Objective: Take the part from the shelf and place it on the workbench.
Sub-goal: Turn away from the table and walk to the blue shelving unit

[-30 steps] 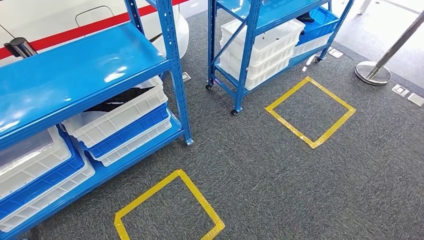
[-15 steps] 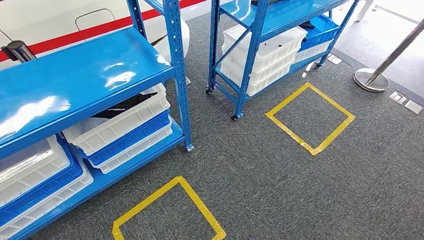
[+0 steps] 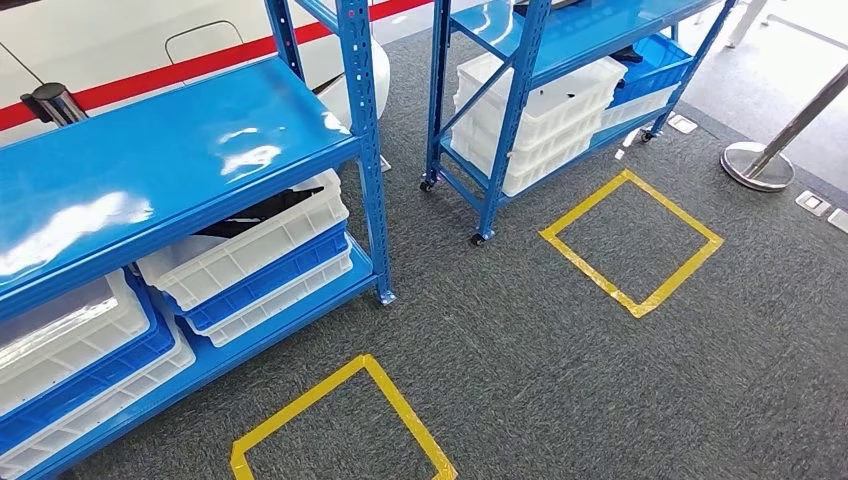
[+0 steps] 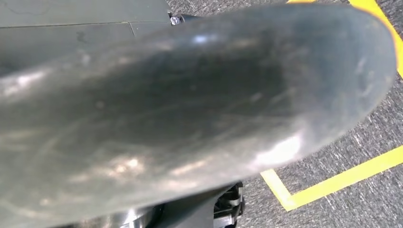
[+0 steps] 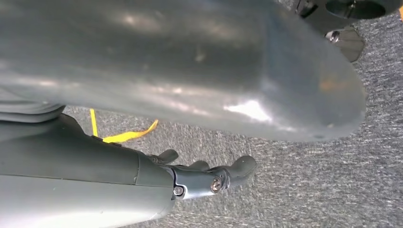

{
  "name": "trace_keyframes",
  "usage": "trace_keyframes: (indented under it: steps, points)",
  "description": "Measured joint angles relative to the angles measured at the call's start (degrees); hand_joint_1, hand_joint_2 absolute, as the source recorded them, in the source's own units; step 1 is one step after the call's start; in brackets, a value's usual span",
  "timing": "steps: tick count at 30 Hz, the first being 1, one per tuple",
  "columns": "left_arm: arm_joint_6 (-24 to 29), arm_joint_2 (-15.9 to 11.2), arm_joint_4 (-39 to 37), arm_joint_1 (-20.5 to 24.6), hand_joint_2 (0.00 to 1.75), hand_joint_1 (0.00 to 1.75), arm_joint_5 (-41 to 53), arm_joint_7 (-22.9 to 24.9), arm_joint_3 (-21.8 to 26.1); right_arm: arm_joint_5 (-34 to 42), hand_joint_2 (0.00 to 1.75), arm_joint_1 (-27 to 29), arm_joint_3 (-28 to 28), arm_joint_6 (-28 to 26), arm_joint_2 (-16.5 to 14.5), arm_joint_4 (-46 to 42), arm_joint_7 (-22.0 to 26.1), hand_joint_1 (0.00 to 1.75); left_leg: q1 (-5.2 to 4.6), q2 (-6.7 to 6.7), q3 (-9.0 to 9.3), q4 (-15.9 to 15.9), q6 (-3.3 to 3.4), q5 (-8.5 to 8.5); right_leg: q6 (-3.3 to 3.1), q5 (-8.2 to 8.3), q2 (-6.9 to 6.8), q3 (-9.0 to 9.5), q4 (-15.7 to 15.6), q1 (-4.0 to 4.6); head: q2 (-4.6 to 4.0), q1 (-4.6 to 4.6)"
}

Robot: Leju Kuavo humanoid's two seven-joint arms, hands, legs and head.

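A black part (image 3: 258,207) lies in the top white bin (image 3: 250,250) of a stack on the near blue shelf's (image 3: 150,160) lower level. Another dark item (image 3: 622,55) rests on the bins of the far blue shelf (image 3: 590,30). My left hand (image 4: 190,104) hangs above the carpet; its thick grey thumb is blurred and hides the fingers. My right hand (image 5: 190,183) also hangs over the carpet, with its dark fingers (image 5: 237,168) stretched out and nothing in them.
Stacked white and blue bins (image 3: 70,350) fill the near shelf's lower level. Two yellow tape squares (image 3: 405,410) (image 3: 592,272) mark the grey carpet before the shelves. A steel stanchion base (image 3: 757,165) stands at the right, and a white body with a red stripe (image 3: 120,40) is behind.
The whole head picture has shifted a little right and down, so the camera has moved. Nothing on the shelves or floor has moved.
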State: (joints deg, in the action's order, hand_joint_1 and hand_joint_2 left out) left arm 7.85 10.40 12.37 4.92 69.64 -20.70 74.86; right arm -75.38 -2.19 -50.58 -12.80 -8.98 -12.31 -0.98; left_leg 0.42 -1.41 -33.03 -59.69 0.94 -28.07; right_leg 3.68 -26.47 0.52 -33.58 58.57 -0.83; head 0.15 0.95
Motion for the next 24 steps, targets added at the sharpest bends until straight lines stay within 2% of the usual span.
trace_keyframes:
  steps: [1, 3, 4, 6, 8, 9, 10, 11, 12, 14, 16, 19, 20, 21, 23, 24]
  points:
    - [0.0, 0.0, 0.0, 0.0, 0.00, 0.00, 0.0, 0.0, 0.0, 0.0, 0.00, 0.0, 0.0, 0.0, 0.0, 0.0, 0.0, 0.00, -0.05, -0.05, 0.07, 0.2, -0.38, -0.01, -0.52, 0.05, 0.01, 0.07, -0.1, 0.19, 0.00, 0.03]
    - [0.1, 0.0, 0.0, 0.0, 0.00, 0.00, 0.0, 0.0, 0.0, -0.1, 0.00, 0.0, 0.0, -0.1, 0.0, 0.0, -0.1, 0.00, 0.15, 0.08, 0.18, 0.2, -1.11, -0.07, -1.47, 0.35, -0.06, 0.32, -0.4, -0.02, 0.00, 0.04]
    - [0.1, 0.0, 0.0, -0.1, 0.00, 0.00, 0.0, 0.0, 0.0, -0.1, 0.00, 0.0, 0.0, -0.1, 0.0, 0.0, -0.1, 0.00, 0.24, 0.32, -0.03, -0.5, -1.40, -0.66, -1.93, 0.46, -0.12, 0.49, -0.6, -0.21, 0.00, 0.09]
    - [0.2, 0.0, 0.0, -0.1, 0.00, 0.00, 0.0, 0.0, 0.0, -0.2, 0.00, 0.0, 0.0, -0.1, -0.1, 0.0, -0.1, 0.00, 0.31, 0.81, -2.11, -5.6, -1.79, -3.69, -2.74, 0.47, -0.36, 0.89, -0.9, -0.46, 0.00, 0.19]
    - [0.2, 0.0, 0.0, -0.1, 0.00, 0.00, 0.0, 0.0, 0.0, -0.3, 0.00, 0.0, 0.0, -0.2, -0.1, 0.0, -0.1, 0.00, 0.34, 0.94, -5.63, -12.8, -2.07, -7.06, -3.19, 0.27, -0.61, 1.12, -0.9, -0.29, 0.00, 0.20]
    - [0.2, 0.0, 0.0, -0.1, 0.00, 0.00, 0.0, 0.0, 0.0, -0.3, 0.00, 0.0, 0.0, -0.2, -0.1, 0.0, -0.1, 0.00, 0.37, 0.97, -6.79, -15.0, -2.17, -7.55, -3.28, 0.18, -0.70, 1.23, -0.9, -0.23, 0.00, 0.19]
    - [0.2, 0.0, 0.0, -0.1, 0.00, 0.00, 0.0, 0.0, 0.0, -0.3, 0.00, 0.0, 0.0, -0.2, -0.1, 0.0, -0.1, 0.00, 0.42, 1.05, -7.05, -15.2, -2.24, -6.95, -3.34, 0.10, -0.74, 1.37, -0.8, -0.20, 0.00, 0.20]
    - [0.3, 0.0, 0.0, -0.1, 0.00, 0.00, 0.0, 0.1, 0.0, -0.3, 0.00, 0.0, 0.0, -0.2, -0.1, 0.0, -0.1, 0.00, 0.51, 1.18, -6.14, -13.2, -2.27, -5.24, -3.31, -0.03, -0.76, 1.59, -0.8, -0.20, 0.00, 0.20]
    - [0.4, 0.0, 0.0, -0.2, 0.00, 0.00, 0.0, 0.1, 0.0, -0.3, 0.00, 0.0, 0.0, -0.2, -0.2, 0.0, -0.1, 0.00, 0.62, 1.44, -4.40, -9.6, -2.27, -3.01, -3.19, -0.20, -0.77, 1.86, -0.8, -0.22, 0.00, 0.21]
    - [0.6, 0.0, 0.0, -0.1, 0.00, 0.00, 0.0, 0.2, 0.0, -0.3, 0.00, 0.0, 0.0, -0.2, -0.2, 0.0, -0.1, 0.00, 0.60, 2.03, -1.02, -2.6, -2.13, -0.10, -2.61, -0.69, -0.84, 2.27, -0.5, 0.08, 0.00, 0.23]
    - [0.8, 0.0, 0.0, 0.1, 0.00, 0.00, 0.0, 0.3, 0.0, -0.3, 0.00, 0.0, 0.0, -0.2, -0.1, 0.0, -0.2, 0.00, 0.31, 2.03, -0.07, -0.3, -1.67, 0.21, -2.09, -0.91, -1.05, 2.36, -0.4, 0.37, 0.00, 0.21]
    - [0.9, 0.1, 0.0, 0.1, 0.00, 0.00, 0.0, 0.3, 0.0, -0.4, 0.00, 0.0, 0.0, -0.2, -0.1, 0.0, -0.2, 0.00, 0.34, 1.37, -0.18, 0.0, -0.65, 0.54, -1.48, -1.29, -1.36, 2.06, -0.1, 0.14, 0.00, 0.19]
    - [0.9, 0.1, 0.0, 0.1, 0.00, 0.00, 0.0, 0.3, 0.0, -0.4, 0.00, 0.0, 0.0, -0.2, -0.1, 0.0, -0.2, 0.00, 0.48, 1.21, -0.19, 0.1, -0.27, 0.67, -1.37, -2.03, -1.33, 1.41, 1.2, 0.10, 0.00, 0.12]
    - [0.9, 0.1, 0.0, 0.2, 0.00, 0.00, 0.0, 0.3, 0.0, -0.4, 0.00, -0.1, 0.0, -0.2, -0.1, 0.0, -0.2, 0.00, 0.62, 1.04, -0.22, 0.2, 0.06, 0.77, -1.41, -3.31, -1.23, 0.07, 3.8, 0.05, 0.00, 0.04]
    - [0.9, 0.1, 0.0, 0.2, 0.00, 0.00, 0.0, 0.3, 0.0, -0.4, 0.00, -0.1, 0.0, -0.2, -0.1, 0.0, -0.2, 0.00, 0.61, 0.67, -0.40, 0.2, 0.37, 0.80, -1.68, -6.33, -1.04, -3.84, 11.6, 0.02, 0.00, -0.06]
    - [0.9, 0.1, 0.0, 0.2, 0.00, 0.00, 0.0, 0.3, 0.0, -0.4, 0.00, -0.1, 0.0, -0.2, -0.1, 0.0, -0.2, 0.00, 0.60, 0.43, -0.46, 0.2, 0.40, 0.81, -1.64, -7.28, -0.98, -5.59, 14.8, 0.01, 0.00, -0.05]
